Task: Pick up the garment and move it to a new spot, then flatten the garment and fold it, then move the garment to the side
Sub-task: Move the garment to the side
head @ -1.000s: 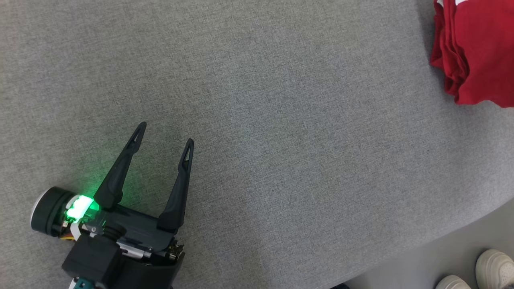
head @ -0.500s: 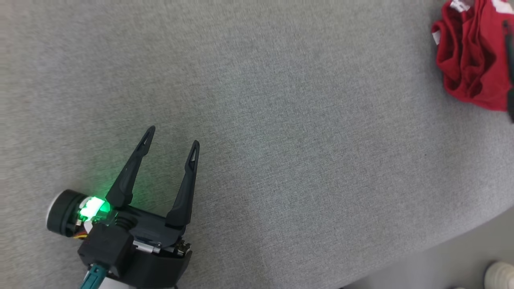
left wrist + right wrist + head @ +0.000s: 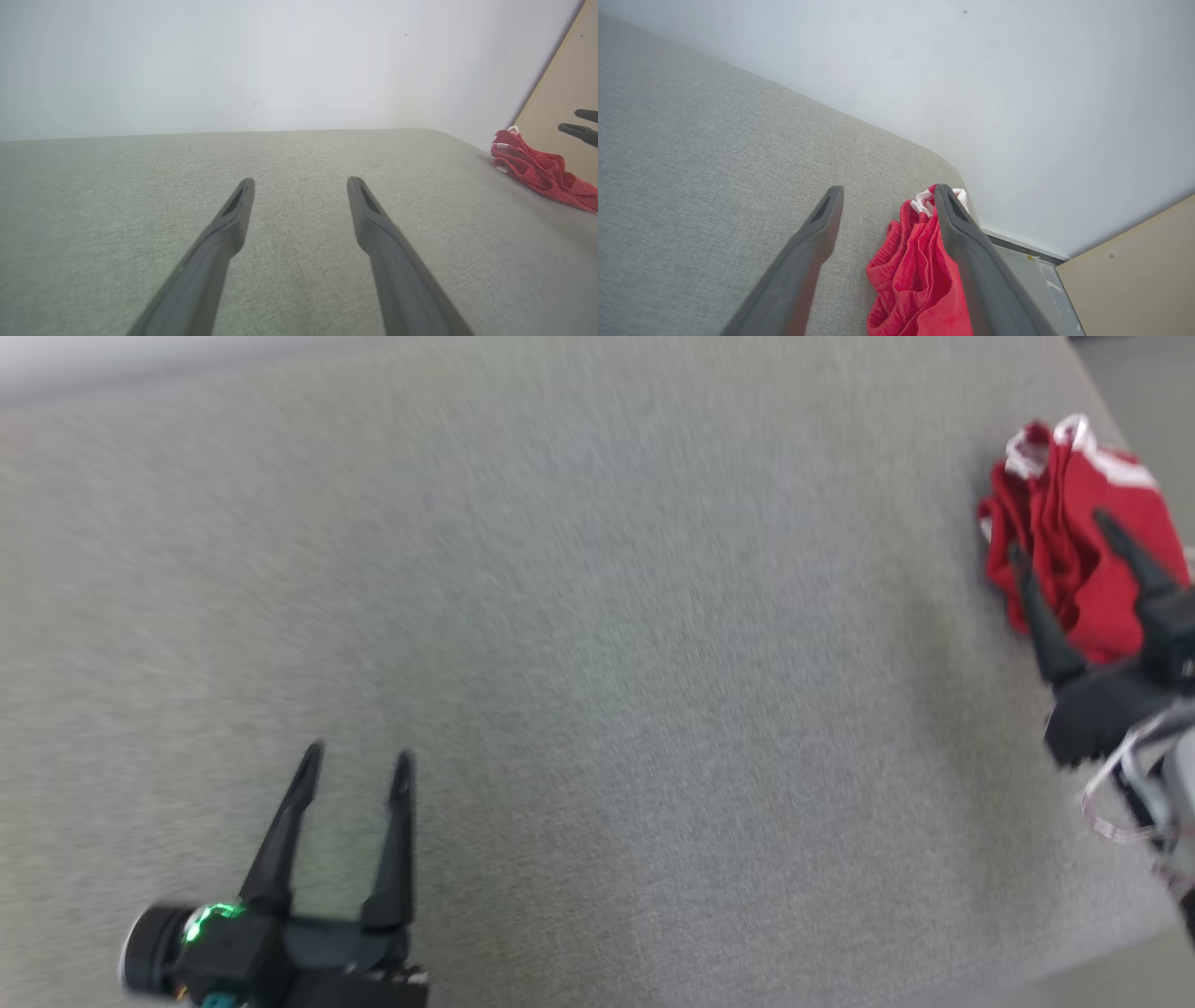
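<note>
The red garment point(image 3: 1046, 476) is seen crumpled at about 2 o'clock in the head view, near the far right corner of the grey fabric surface point(image 3: 653, 663). The right gripper point(image 3: 1057, 535) is placed over it with fingers spread apart; whether the cloth is touched cannot be told. The left gripper point(image 3: 358, 756) is found at 7 o'clock, well apart from the garment, its fingers also spread, nothing clamped.

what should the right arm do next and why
Probably draw the right gripper back, clear of the red garment: its jaws stand open with nothing held, and the garment already lies bunched near the right edge of the grey table.
</note>
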Tool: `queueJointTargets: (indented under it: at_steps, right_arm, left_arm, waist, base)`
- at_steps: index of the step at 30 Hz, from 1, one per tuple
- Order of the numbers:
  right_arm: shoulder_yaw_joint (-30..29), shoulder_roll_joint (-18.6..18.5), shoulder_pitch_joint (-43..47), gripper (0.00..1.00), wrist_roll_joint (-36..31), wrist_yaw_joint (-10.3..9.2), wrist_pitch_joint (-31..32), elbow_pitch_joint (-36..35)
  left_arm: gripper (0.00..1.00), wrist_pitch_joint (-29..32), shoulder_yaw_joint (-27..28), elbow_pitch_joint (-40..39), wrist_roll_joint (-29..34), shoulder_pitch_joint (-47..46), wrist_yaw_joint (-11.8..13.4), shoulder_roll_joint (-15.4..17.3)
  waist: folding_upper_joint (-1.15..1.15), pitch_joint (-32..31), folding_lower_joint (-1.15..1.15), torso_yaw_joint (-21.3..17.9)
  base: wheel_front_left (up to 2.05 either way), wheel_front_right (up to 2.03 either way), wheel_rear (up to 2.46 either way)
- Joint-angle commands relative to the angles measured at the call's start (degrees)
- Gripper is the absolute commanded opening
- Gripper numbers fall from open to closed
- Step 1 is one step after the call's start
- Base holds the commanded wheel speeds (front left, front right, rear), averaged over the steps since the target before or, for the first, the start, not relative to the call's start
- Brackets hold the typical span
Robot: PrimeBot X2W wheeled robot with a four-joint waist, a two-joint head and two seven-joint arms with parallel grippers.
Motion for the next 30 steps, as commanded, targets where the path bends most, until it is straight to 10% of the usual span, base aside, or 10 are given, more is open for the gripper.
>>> queueJointTargets:
  at_steps: [1, 30]
  right_arm:
    - [-0.2, 0.3, 2.0, 1.0, 0.7, -0.17, -0.4, -0.7]
    - [-11.6, 18.4, 34.0, 1.0, -1.7, -0.17, -1.2, -17.9]
  left_arm:
    - [1.0, -0.2, 0.7, 0.4, -0.2, 1.2, 0.4, -0.4]
    - [1.0, -0.2, 13.8, 9.2, -4.4, 14.6, 3.2, -3.2]
  waist:
    - [0.0, -8.2, 0.01, 4.8]
    - [0.0, -25.1, 0.01, 10.9]
  base:
    - [0.0, 0.0, 0.0]
    - [0.0, 0.0, 0.0]
